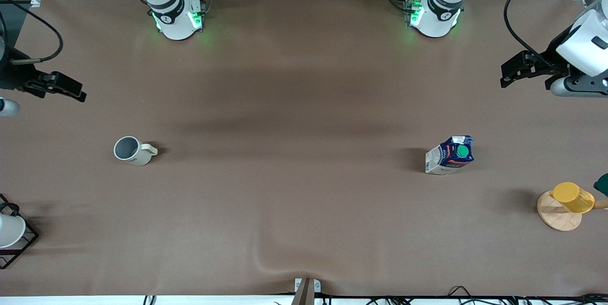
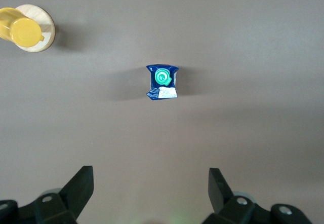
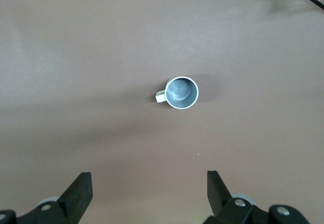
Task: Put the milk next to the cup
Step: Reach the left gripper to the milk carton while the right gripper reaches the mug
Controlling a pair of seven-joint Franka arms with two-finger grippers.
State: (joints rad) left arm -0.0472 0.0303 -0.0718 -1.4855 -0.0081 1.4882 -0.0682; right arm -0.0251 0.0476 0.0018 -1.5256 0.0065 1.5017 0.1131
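brown table (image 1: pixel 304 105), both end effectors (image 2: pixel 151 186) (image 3: pixel 150 186) high, spread

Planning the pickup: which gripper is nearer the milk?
Left. The left gripper hangs open above the milk's end; the right gripper, open, is up by the cup.

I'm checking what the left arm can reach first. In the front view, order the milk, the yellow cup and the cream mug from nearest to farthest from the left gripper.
From the open left gripper, up at its own end of the table:
1. Milk, upright, toward the left arm's end.
2. Yellow cup, on a wooden mug stand, nearer the camera; close to the milk's distance.
3. Cream mug, toward the right arm's end.
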